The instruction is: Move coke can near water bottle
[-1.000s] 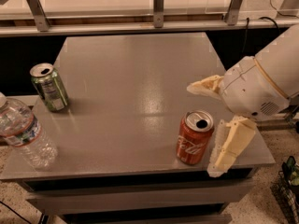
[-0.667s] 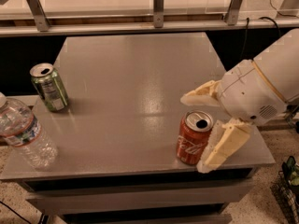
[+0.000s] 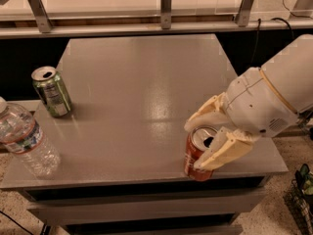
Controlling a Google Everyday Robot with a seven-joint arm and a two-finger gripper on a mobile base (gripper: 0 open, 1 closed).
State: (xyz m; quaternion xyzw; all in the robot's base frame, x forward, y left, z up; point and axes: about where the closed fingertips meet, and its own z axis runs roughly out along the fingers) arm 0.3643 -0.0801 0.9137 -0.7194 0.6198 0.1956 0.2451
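Occlusion first: gripper (image 3: pixel 194 146) covers much of the coke can (image 3: pixel 193 163), so only its silver top, its left side and its base show. The can stands upright at the table's (image 3: pixel 146 82) front right, close to the front edge. Fingers (image 3: pixel 220 151) are apart and straddle the can's top, one behind it and one in front to the right; can't tell if they press on it. Arm (image 3: pixel 274 97) comes in over the table's right edge and is cut off by the frame. Water bottle (image 3: pixel 27 141) is upright at the table's front-left corner, with its left side and cap cut off; fill level unreadable. Green can (image 3: pixel 51 92) is upright at the table's left edge, behind the bottle, with a dark opening in its top. The coke can's top has a dark opening too; contents of both not visible. Count: two cans, one bottle, one gripper. Coke can and bottle are well apart, at opposite ends of the table's front edge.
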